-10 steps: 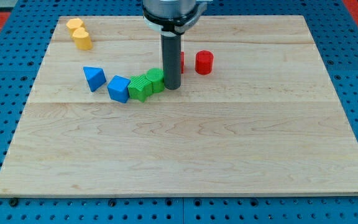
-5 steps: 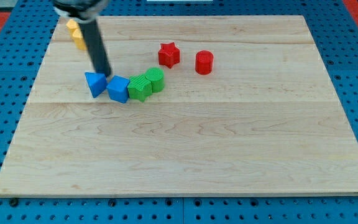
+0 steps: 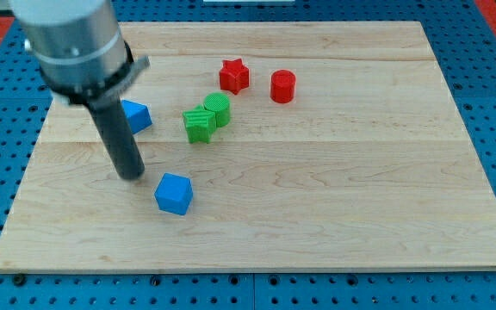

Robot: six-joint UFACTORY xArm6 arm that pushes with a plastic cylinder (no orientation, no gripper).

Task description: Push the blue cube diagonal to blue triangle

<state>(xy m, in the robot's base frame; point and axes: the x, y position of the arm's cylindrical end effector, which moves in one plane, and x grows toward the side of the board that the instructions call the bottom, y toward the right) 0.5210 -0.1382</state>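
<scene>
One rod, no claw fitted, so no open or closed state to report. My tip [image 3: 132,176] on worktop [image 3: 334,215], just left of blue cube [image 3: 174,193], apart. Blue triangle [image 3: 135,115] above tip, partly behind rod. Cube sits lower right of triangle: diagonal placement judged met. Green blocks [image 3: 206,118], red star [image 3: 233,76], red cylinder [image 3: 282,86] well clear.

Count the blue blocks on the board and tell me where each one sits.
2. The blue cube lies toward the view's bottom, just right of my tip. The blue triangle sits above it, partly behind the rod. The arm covers the upper left corner, so others may be hidden.
</scene>
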